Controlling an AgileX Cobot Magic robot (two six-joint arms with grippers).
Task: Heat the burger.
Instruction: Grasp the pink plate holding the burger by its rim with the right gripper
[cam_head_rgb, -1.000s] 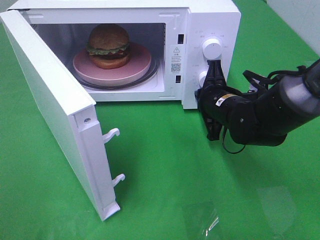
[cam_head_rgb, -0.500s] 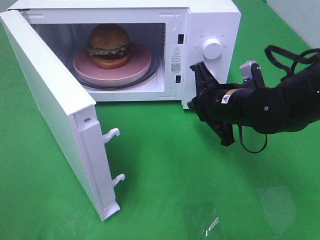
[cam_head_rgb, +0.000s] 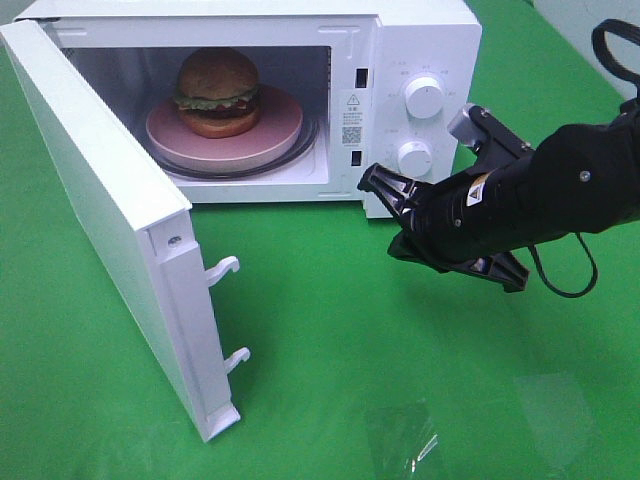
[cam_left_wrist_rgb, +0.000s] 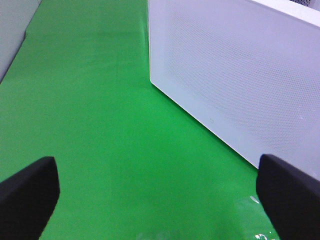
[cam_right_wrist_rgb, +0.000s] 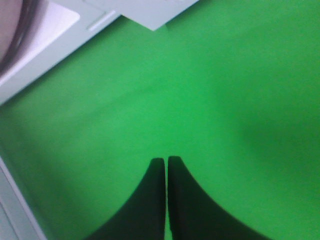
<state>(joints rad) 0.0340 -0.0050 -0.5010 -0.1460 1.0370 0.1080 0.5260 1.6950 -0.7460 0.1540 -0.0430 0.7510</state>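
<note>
The burger (cam_head_rgb: 217, 92) sits on a pink plate (cam_head_rgb: 285, 135) inside the microwave (cam_head_rgb: 420, 30) at the far edge of the table (cam_head_rgb: 330, 330), with the door (cam_head_rgb: 100, 220) standing wide open toward the left edge. The right end effector (cam_head_rgb: 368, 180), pinched shut and empty, hangs below the control panel, well right of the door. The left end effector (cam_left_wrist_rgb: 159, 195), spread wide and empty, faces the door's outer side and seems nearer for closing it.

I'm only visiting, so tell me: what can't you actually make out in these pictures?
- High view: the print around the dials of the microwave is too small to read.
- High view: the burger hides its own back and part of the pink plate.
- High view: the left claw is out of frame; its wrist view cuts off all but two fingertips.
- Right wrist view: blurred; the edge cuts off the microwave.
</note>
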